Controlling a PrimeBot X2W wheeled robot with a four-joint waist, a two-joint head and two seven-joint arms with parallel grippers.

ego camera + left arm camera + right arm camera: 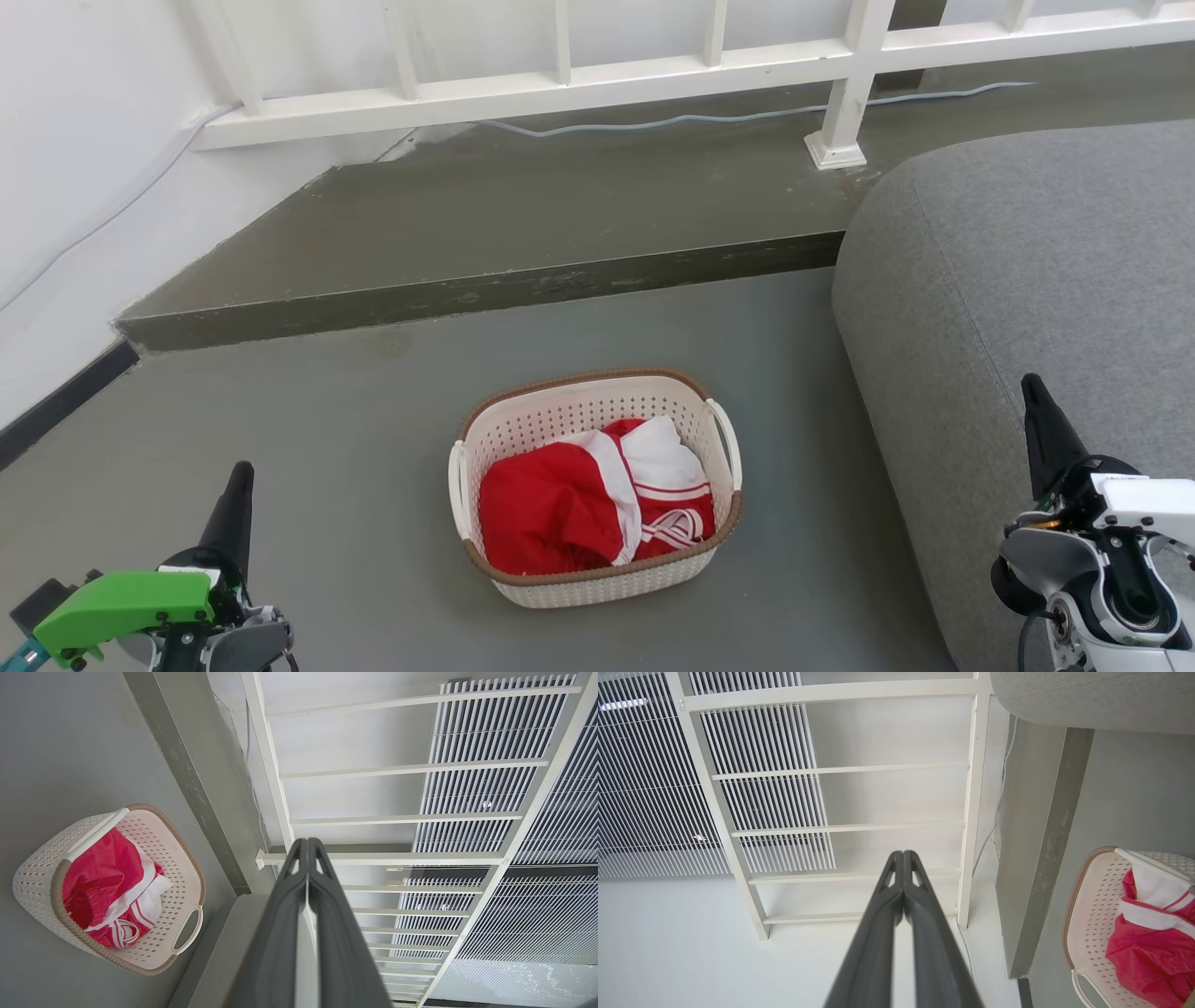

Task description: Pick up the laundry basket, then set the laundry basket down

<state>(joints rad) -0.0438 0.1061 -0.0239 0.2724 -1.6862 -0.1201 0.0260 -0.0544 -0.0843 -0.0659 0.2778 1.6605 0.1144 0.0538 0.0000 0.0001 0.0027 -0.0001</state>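
The laundry basket (560,420) is a small cream-white perforated tub with a brown rim and two white side handles. It stands on the grey floor with red-and-white clothing (588,504) inside. It shows too in the left wrist view (182,868) and at the right edge of the right wrist view (1087,905). My left gripper (243,471) is at the lower left, well apart from the basket, fingers pressed together (307,844). My right gripper (1032,385) hovers at the lower right over the sofa edge, also shut (903,855). Neither holds anything.
A grey sofa (1036,280) fills the right side, close to the basket. Behind the basket is a raised dark step (485,289), a white railing (597,84) and a pale cable (709,118). A white wall (84,168) runs along the left.
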